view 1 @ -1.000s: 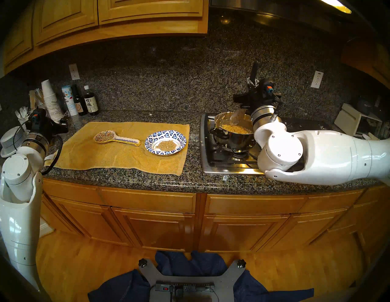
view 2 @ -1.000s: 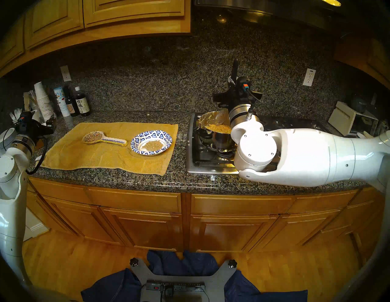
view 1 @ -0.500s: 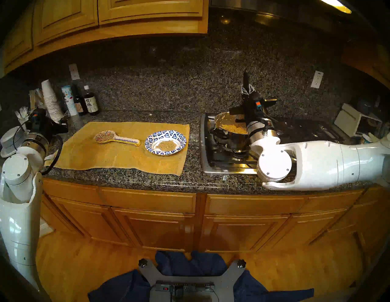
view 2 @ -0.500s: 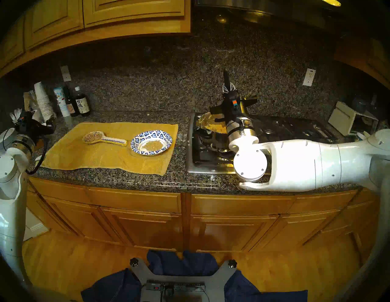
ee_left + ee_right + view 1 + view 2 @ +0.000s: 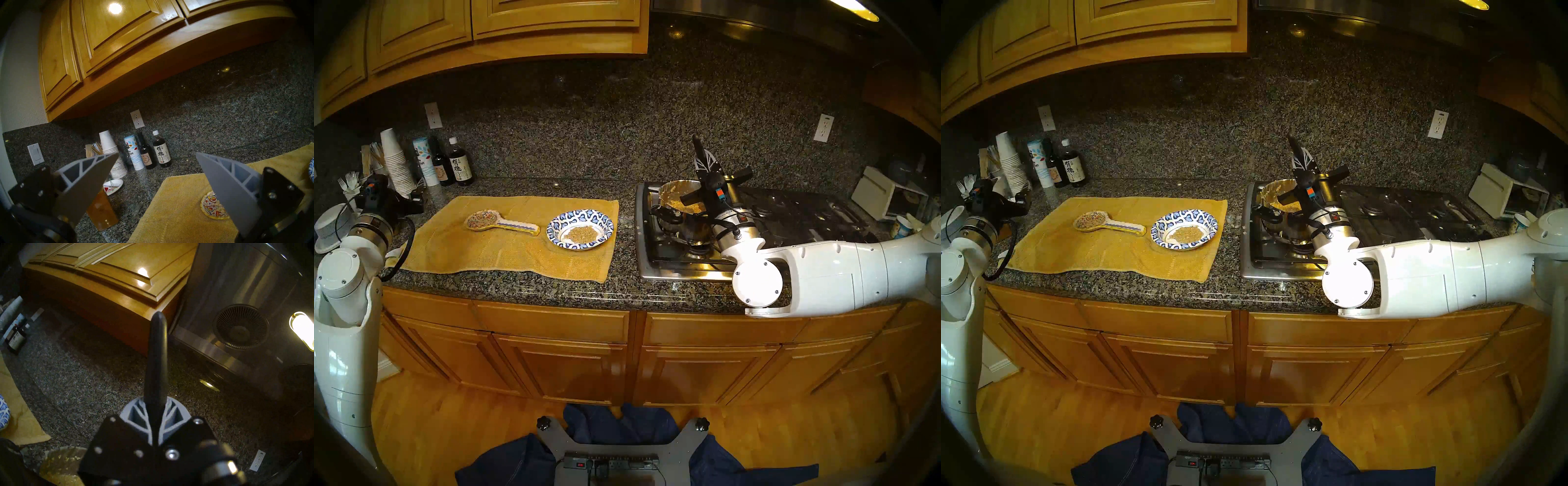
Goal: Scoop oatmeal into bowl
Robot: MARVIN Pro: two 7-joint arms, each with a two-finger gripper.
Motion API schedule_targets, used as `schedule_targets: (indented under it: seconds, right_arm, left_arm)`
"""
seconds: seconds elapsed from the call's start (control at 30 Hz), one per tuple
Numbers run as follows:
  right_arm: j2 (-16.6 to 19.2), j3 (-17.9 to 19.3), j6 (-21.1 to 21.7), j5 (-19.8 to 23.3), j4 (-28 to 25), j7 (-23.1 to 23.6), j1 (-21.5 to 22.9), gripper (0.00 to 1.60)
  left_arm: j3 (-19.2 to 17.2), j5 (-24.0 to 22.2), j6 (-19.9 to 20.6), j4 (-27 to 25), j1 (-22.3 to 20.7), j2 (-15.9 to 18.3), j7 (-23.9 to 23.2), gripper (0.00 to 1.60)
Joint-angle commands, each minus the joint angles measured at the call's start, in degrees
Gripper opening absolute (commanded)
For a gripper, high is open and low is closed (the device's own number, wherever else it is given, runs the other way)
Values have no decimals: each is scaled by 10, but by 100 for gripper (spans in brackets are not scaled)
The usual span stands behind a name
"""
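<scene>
Speckled dark granite table point(image 5: 524, 292) carries a yellow cloth mat point(image 5: 504, 251) with the blue-and-white patterned paper bowl point(image 5: 580, 229), tan oatmeal point(image 5: 582, 234) inside. Right gripper point(image 5: 155, 414), jaws clamped on a black utensil handle point(image 5: 157, 353), sits above the steel pot point(image 5: 678, 210). Left gripper point(image 5: 156, 157) jaws gape wide, empty.

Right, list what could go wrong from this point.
The right gripper clamps only the spoon's black handle, so a loaded spoon might twist and spill. The wrist hangs close over the pot; it could nudge it on the burner. The bowl sits apart on the yellow towel, so oatmeal may drip in transit.
</scene>
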Motion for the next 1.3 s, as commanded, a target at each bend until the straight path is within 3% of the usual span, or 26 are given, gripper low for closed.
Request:
schedule_targets:
  seconds: [0.0,0.4,0.77,1.27]
  right_arm:
    - [1,3,7,-31,7,-1,21,0]
    - [-4,17,8,48,-2,37,26,0]
    - [-6,58,-20,160,-9,43,18,0]
    - [14,134,-124,395,-11,46,-8,0]
  left_arm:
    - [-8,1,-11,-15,-10,8,-1,160]
    - [-8,1,-10,-15,-10,8,0,160]
    - [-8,0,-10,-15,-10,9,0,160]
    - [-8,0,-10,-15,-9,9,0,160]
